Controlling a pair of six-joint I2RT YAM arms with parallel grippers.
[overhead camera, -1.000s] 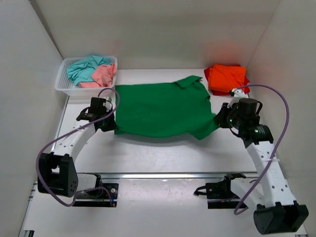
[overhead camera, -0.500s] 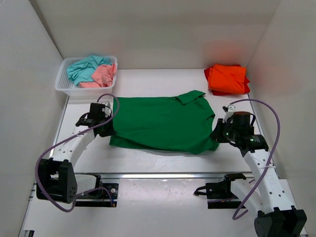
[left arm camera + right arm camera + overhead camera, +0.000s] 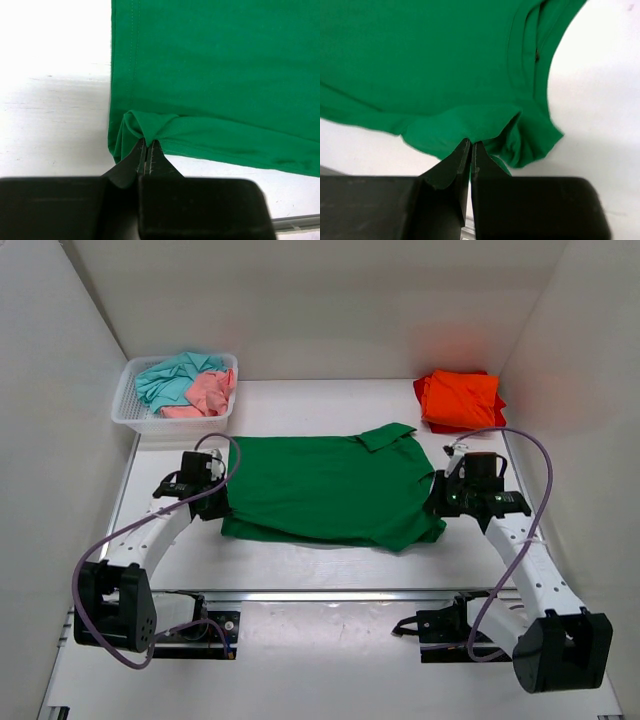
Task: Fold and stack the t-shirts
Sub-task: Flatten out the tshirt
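Item 1. Bright green short-sleeved collared cloth shirt [image 3: 325, 490]: lies spread at the middle of the white table [image 3: 330, 558], neck toward the right. A band along its near edge looks doubled over.
- Handling (judged): light, soft and limp, with no stiffness. It will sag and drag between two holds, and it bunches where it is pinched. It is best taken at hems, sleeve ends or corners, both sides together.

Item 2. Left gripper [image 3: 147, 147]: clenched on a puckered pinch of the green shirt at its near left corner.

Item 3. Right gripper [image 3: 471, 146]: clenched on a pinch at the near right sleeve end.

Item 4. Folded orange cloth shirt [image 3: 460, 398]: in the far right corner, apart from the green shirt.

Item 5. White plastic mesh basket [image 3: 130, 412]: in the far left corner, holding a crumpled teal shirt [image 3: 170, 375] and a crumpled pink shirt [image 3: 208, 390].

Item 6. Room and edges: white walls close off the left, right and far sides. Bare table shows near the shirt and in the far strip between basket and orange shirt. Both arms work close to the side walls, so a fold toward the middle or far side looks least cramped.
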